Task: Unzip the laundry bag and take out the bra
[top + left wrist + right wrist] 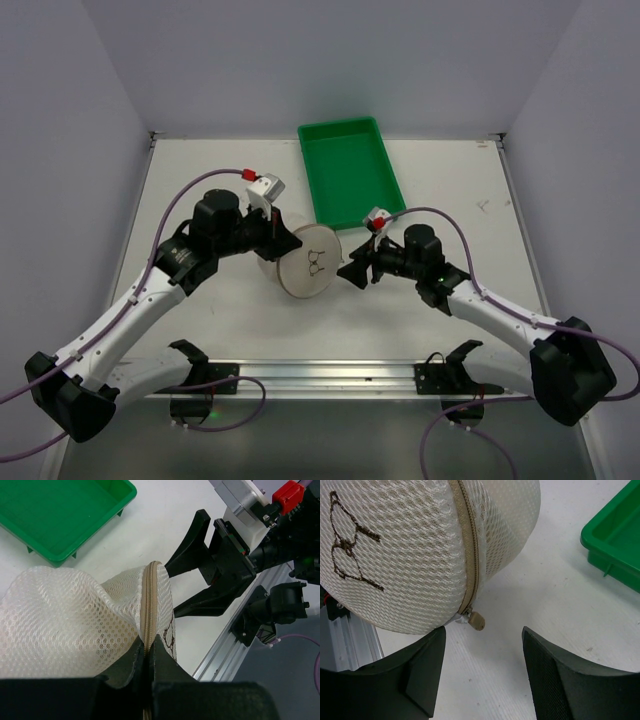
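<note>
The white mesh laundry bag (300,262) is held up over mid-table, its round lid with a dark emblem (316,263) facing the front. My left gripper (148,645) is shut on the bag's tan zipper seam (150,595) at the top edge. My right gripper (482,645) is open just right of the bag (410,545), its fingers either side of the tan zipper pull (476,621), which hangs well above the table and touches neither finger. The zipper is closed. The bra is hidden inside the bag.
A green rectangular plastic tray (350,172) lies behind the bag, also in the left wrist view (60,515) and the right wrist view (615,540). An aluminium rail (330,375) runs along the near table edge. Grey walls enclose the table.
</note>
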### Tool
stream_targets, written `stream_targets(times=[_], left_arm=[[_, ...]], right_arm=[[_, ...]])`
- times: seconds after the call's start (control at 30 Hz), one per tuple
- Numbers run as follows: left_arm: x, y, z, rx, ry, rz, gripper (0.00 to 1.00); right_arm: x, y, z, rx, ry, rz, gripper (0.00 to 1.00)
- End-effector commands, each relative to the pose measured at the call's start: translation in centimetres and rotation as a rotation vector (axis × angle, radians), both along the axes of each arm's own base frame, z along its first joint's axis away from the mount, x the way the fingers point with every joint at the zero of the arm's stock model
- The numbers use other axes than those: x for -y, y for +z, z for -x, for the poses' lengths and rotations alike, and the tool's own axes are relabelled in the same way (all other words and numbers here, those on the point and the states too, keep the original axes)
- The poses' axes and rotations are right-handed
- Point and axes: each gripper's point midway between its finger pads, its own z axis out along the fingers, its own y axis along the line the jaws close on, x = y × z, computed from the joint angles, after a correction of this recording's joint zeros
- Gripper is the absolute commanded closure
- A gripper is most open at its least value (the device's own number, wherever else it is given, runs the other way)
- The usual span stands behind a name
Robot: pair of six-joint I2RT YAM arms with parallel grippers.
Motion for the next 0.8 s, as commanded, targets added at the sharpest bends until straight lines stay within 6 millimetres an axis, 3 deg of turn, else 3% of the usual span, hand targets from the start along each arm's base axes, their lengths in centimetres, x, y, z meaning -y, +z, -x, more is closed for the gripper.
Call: stream_targets(times=[0.0, 0.3, 0.77], left_arm=[[0.3, 3.0, 0.3, 0.055, -0.034, 0.052, 1.0], [0.4, 3.6, 0.8, 0.057, -0.062, 0.055, 1.0], [0.6, 3.2, 1.2, 0.031, -0.081, 0.049, 1.0]], right_arm=[[-0.2, 1.9, -0.8, 0.134, -0.003, -0.021, 0.36], [0.1, 1.9, -1.0, 0.188, -0.017, -0.007, 0.47], [-0.5, 3.1, -0.2, 0.254, 0.031, -0.026, 0.52]])
